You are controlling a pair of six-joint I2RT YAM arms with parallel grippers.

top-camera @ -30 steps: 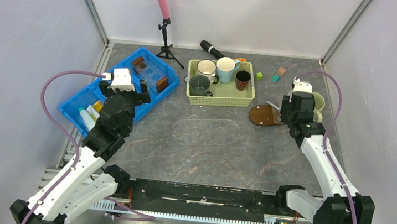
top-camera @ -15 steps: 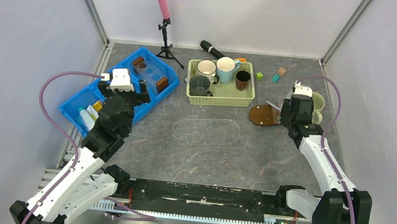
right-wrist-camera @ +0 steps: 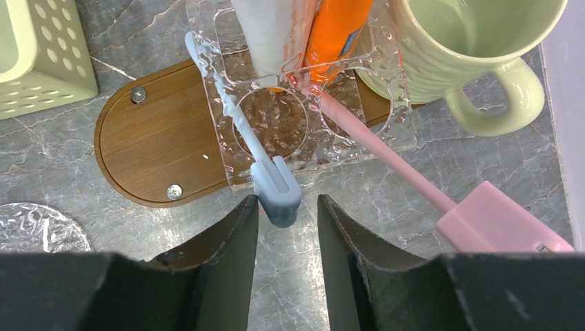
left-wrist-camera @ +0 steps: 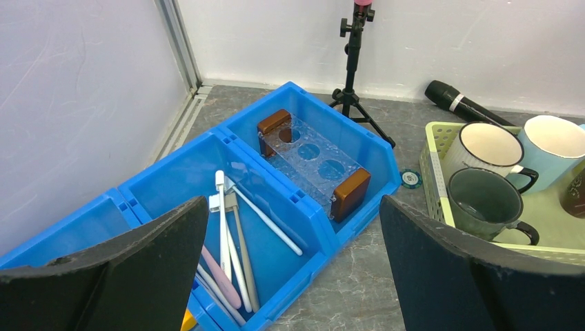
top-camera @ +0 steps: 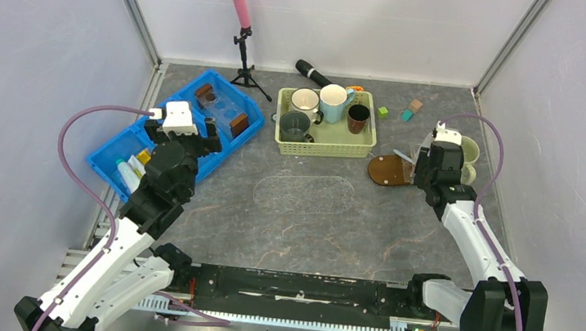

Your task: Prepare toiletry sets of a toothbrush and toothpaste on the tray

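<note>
We're at the tray [right-wrist-camera: 159, 138], out by the right arm and well apart from the left. Our right fingers [right-wrist-camera: 227, 255] stand half open, bracketing the near end of the blue-grey toothbrush [right-wrist-camera: 276, 186] without clamping it, though we can't quite tell whether one pad brushes it. Its long axis runs away from us, slanting left across the clear holder [right-wrist-camera: 276, 131], with the orange toothpaste [right-wrist-camera: 338, 27] just beyond. Our left fingers [left-wrist-camera: 138, 276] gape wide, empty, above the blue bin [left-wrist-camera: 283, 262].
</note>
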